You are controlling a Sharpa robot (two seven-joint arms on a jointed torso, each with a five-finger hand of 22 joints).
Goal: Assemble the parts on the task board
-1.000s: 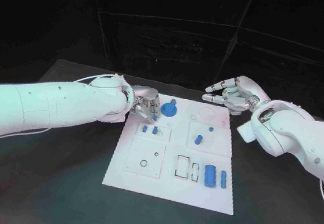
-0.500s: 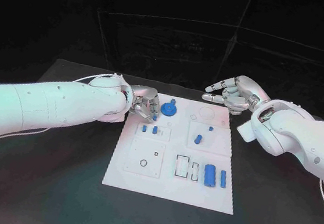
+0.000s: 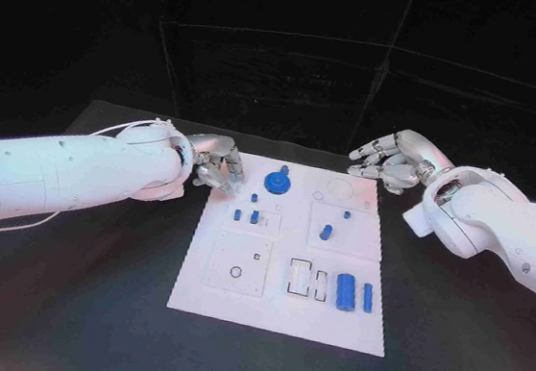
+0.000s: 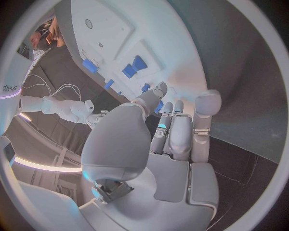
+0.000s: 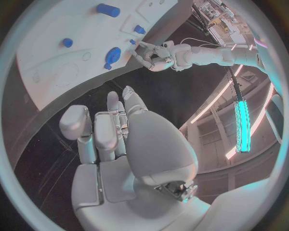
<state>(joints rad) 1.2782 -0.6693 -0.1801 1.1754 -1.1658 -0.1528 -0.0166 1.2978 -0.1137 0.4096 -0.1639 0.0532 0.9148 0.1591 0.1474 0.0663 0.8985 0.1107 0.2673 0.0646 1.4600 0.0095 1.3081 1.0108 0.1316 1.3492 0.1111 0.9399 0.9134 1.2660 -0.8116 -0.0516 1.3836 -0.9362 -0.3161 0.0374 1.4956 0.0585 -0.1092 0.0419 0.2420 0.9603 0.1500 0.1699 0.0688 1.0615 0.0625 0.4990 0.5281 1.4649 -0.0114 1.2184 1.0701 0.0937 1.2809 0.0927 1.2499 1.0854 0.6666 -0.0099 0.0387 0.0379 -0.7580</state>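
Hovering empty with curled fingers beside the task board (image 3: 278, 304), the left hand (image 3: 216, 165) could nudge the small far-left blue parts (image 3: 252, 215).

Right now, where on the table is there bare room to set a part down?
The black table is bare on either side of the task board and in front of it. The board's far end is crowded: left hand, right hand, blue parts.

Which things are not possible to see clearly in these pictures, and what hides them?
- Left hand, head view: whether it touches the task board edge; too small to tell.
- Small blue parts, head view: their shapes are too small.
- Task board, left wrist view: its near part is hidden behind the fingers.
- Right hand, right wrist view: fingertips hide the table beneath.
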